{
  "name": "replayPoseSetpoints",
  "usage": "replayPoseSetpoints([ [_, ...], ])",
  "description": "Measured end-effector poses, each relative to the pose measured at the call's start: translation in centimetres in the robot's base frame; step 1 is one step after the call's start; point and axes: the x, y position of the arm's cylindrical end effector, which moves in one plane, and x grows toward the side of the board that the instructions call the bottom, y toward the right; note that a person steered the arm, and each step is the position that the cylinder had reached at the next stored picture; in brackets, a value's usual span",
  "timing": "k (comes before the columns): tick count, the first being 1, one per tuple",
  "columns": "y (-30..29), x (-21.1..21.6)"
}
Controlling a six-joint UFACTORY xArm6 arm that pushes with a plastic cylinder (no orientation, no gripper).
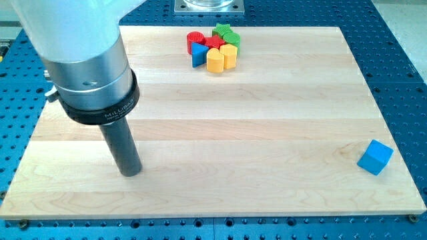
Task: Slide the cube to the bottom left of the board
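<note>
A blue cube [375, 157] sits near the wooden board's [220, 127] right edge, low in the view. My tip [131, 172] rests on the board at the view's lower left, far to the left of the cube. The wide grey arm body above the rod hides the board's upper left corner.
A tight cluster of blocks lies at the view's top centre: a red cylinder [195, 39], a red block [214, 43], a green star [225, 32], a blue triangle [198, 55], a yellow cylinder [215, 61] and a yellow block [229, 55]. A blue perforated table [400, 60] surrounds the board.
</note>
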Motion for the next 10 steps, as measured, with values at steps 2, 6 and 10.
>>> replayPoseSetpoints([
  [2, 0.0, -0.6],
  [6, 36.5, -9.2],
  [10, 33.2, 0.0],
])
